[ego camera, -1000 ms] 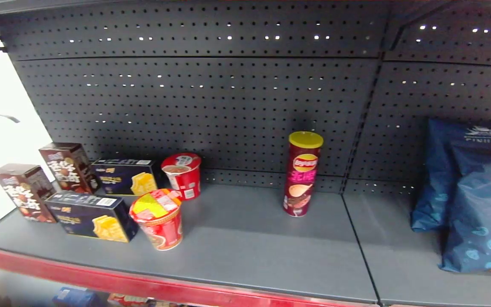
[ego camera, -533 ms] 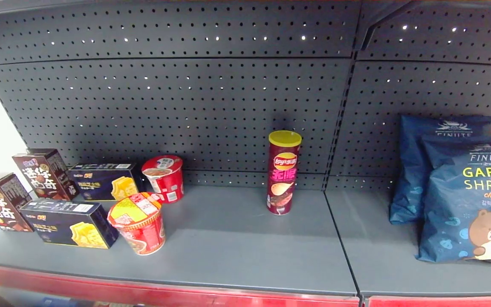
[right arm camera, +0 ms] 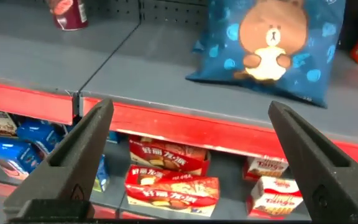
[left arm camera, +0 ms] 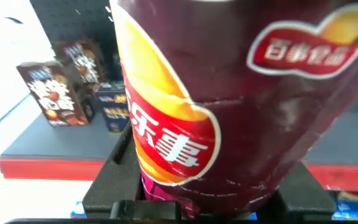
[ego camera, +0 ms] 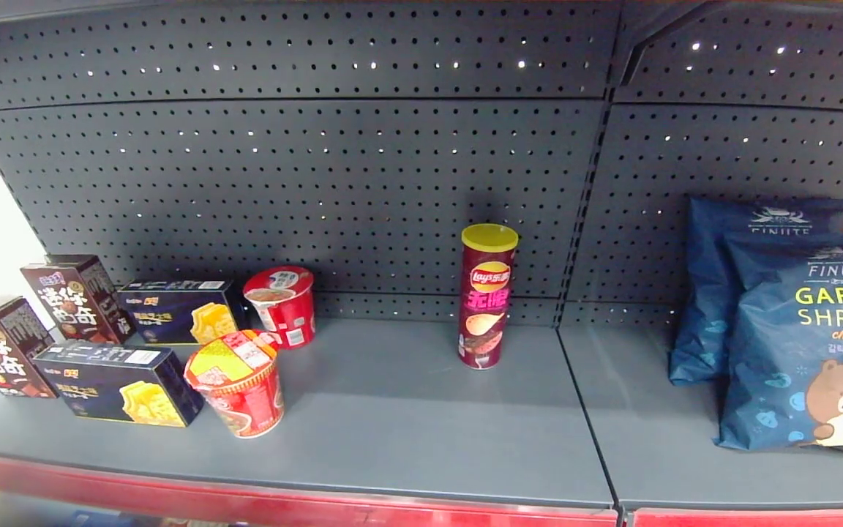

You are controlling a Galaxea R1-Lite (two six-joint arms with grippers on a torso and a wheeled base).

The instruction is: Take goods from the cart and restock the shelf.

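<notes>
The left gripper (left arm camera: pixel 207 202) squeezes a dark red chips can (left arm camera: pixel 229 93) with a red and yellow label, in front of the shelf's (ego camera: pixel 407 432) red front edge. The right gripper (right arm camera: pixel 190 107) is wide open. The middle of the shelf has bare room. A second can (ego camera: pixel 486 296) stands near the back edge.

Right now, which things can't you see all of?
Chip can: left wrist view, top and bottom cut off by the edges; it hides much of the shelf.
Front blue chip bag: head view, right side cut off by the edge.
Rear blue bag: head view, partly behind the front bag.
Red boxes below the shelf: right wrist view, some hidden behind the right gripper.
</notes>
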